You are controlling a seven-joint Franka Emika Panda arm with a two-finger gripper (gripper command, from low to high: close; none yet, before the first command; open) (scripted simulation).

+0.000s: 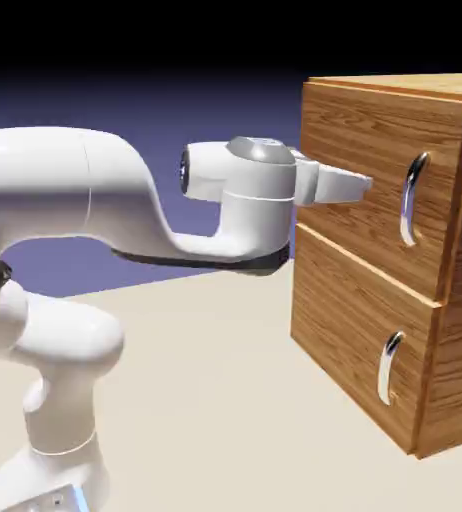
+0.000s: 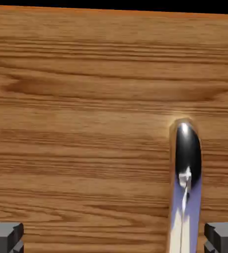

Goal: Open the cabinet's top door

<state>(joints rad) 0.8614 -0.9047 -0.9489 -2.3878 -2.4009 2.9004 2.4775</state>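
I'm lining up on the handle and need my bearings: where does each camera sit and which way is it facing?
Exterior view: fixed beside the robot, looking across the table at the cabinet; shows the white arm reaching right, end effector level before the top door.
Hand view: on the hand, looking straight at the door's wood grain; both open fingertips show at the bottom corners.
Shared: the top door's chrome handle, off to the right between the fingertips.
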